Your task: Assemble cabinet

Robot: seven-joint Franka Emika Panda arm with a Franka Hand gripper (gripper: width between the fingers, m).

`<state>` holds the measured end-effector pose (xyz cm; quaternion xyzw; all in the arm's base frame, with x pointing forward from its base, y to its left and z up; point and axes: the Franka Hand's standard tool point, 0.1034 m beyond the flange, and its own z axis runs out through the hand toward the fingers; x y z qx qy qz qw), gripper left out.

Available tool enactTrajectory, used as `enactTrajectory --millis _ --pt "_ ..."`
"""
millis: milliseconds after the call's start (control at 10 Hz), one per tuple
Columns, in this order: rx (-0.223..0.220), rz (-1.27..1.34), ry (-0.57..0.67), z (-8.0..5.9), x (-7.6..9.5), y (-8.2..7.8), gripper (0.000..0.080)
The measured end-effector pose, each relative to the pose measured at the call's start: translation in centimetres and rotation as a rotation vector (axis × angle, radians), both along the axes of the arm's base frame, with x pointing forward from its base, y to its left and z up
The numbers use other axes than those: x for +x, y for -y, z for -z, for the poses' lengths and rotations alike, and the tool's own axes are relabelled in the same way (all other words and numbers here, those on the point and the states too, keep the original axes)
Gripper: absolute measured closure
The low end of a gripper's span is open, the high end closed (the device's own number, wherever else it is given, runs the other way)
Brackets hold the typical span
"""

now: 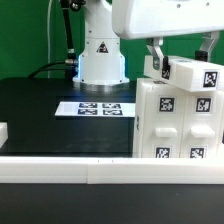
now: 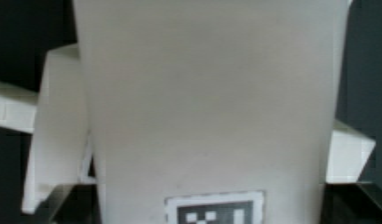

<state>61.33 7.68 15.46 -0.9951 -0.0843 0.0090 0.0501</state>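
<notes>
The cabinet body [image 1: 172, 125], a large white box with several black-and-white tags, stands at the exterior view's right, near the front bar. My gripper [image 1: 182, 52] is right above it, shut on a white tagged panel [image 1: 187, 72] that rests at the box's top. In the wrist view the panel [image 2: 206, 100] fills the middle, with one tag [image 2: 214, 212] at its near end. My gripper [image 2: 213, 206] straddles it, and a dark finger [image 2: 63, 200] shows on each side against the panel's edges. More white cabinet surface [image 2: 60, 110] shows behind the panel.
The marker board [image 1: 100, 107] lies on the black table in front of the robot base [image 1: 100, 60]. A long white border bar [image 1: 100, 170] runs along the front edge. A small white part [image 1: 3, 132] sits at the far left edge.
</notes>
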Motion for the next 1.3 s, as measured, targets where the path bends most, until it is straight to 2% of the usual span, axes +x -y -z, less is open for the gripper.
enactTrajectory --millis 100,600,1100,1300 --pt "0.033 0.161 0.013 0.01 -0.12 0.09 0.0242" --pt "0.044 0.647 -0.008 -0.09 0.1 -0.32 0.0241" --pt "0.047 0.905 -0.041 -0.08 0.1 -0.46 0.0241" --pt "0.055 1.1 -0.053 -0.05 0.09 -0.64 0.0241"
